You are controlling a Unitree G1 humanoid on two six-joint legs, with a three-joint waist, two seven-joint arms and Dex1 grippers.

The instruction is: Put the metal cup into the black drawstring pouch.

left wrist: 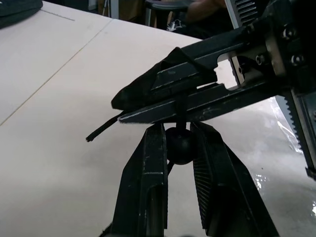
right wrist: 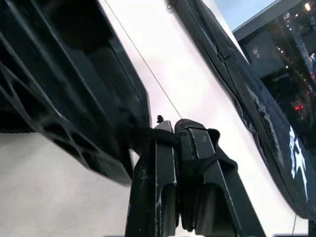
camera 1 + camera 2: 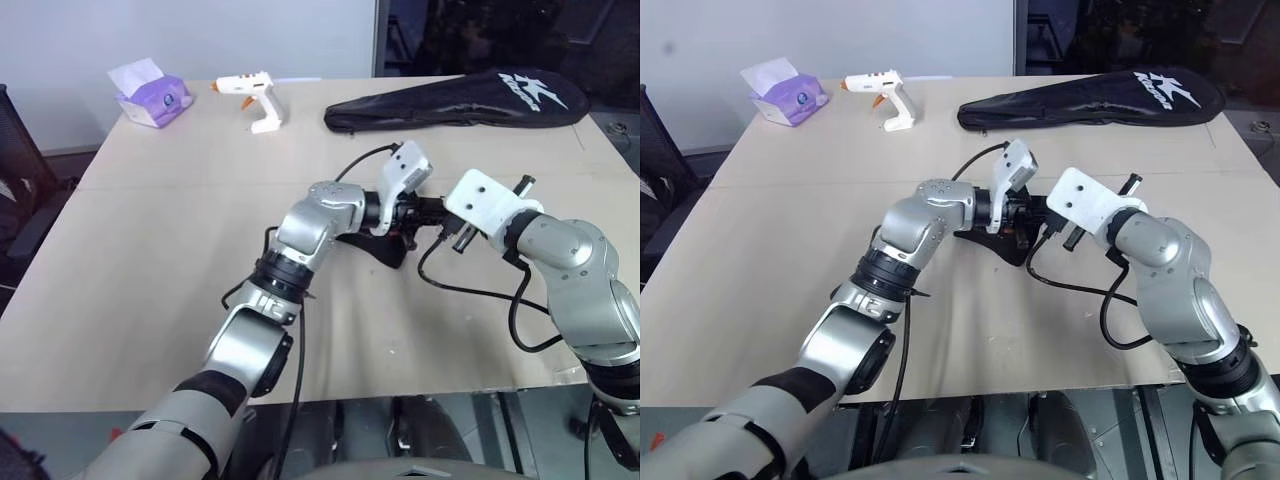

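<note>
Centre of the frame, above the desk (image 3: pixel 150 260): left hand (image 1: pixel 178 129) narrowed around the knot (image 1: pixel 179 145) on the cord of the black drawstring pouch (image 3: pixel 388 247), fingers (image 1: pixel 154 163) pressing its sides. Right hand (image 2: pixel 175 129) clamped tight on the pouch fabric, meeting the left just right of centre. Pouch hanging between both, lower edge clear of the desk. Racket bag (image 3: pixel 455 100) at upper right.

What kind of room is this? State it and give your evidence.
Probably an office or lab workbench: a wide beige tabletop holding a white glue gun, a purple tissue box and a long black racket bag.
</note>
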